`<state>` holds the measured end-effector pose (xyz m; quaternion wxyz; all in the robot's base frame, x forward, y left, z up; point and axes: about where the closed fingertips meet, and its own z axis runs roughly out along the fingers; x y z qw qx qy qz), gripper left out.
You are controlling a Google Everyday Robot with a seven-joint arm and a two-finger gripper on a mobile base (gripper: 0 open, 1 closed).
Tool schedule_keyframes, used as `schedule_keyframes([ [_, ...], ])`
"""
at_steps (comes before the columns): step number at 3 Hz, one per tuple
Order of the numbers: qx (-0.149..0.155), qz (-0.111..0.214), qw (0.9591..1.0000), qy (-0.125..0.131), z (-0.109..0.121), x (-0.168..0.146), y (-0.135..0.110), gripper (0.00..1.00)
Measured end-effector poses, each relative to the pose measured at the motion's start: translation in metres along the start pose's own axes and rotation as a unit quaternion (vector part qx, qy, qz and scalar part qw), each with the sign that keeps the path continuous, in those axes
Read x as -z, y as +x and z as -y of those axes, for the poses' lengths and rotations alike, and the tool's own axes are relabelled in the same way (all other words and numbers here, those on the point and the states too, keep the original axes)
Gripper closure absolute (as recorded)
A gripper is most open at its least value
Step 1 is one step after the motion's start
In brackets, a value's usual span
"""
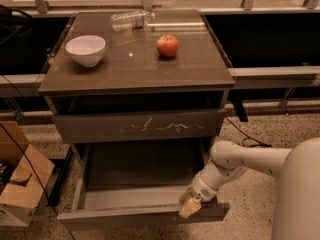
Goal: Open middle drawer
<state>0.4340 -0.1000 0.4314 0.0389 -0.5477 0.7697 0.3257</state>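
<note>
Camera view. Drawer (125, 216), second down under the scratched front (137, 126), stands well out of the cabinet, with its inside bare. Gripper (190, 207) sits on the top edge of the drawer's front, toward the right end, arm reaching in from the right. It is likely there because a handleless front offers only its rim to pull on. Jaws: at the rim; cannot tell how wide. Worktop (135, 74) carries bowl (85, 49), apple (167, 45) and a bottle (129, 20) lying flat. Task looks nearly done.

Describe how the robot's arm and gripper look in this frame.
The arm is white, built of smooth rounded tubular segments with a bulbous wrist joint; no cables or markings show. The gripper, at the front edge of the open drawer, ends in pale tan.
</note>
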Motion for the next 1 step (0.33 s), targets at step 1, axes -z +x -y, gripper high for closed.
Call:
schedule_keyframes([
  [1,0.000,0.000,1.0000,0.000,-0.0001,-0.0002,0.0000,0.16],
])
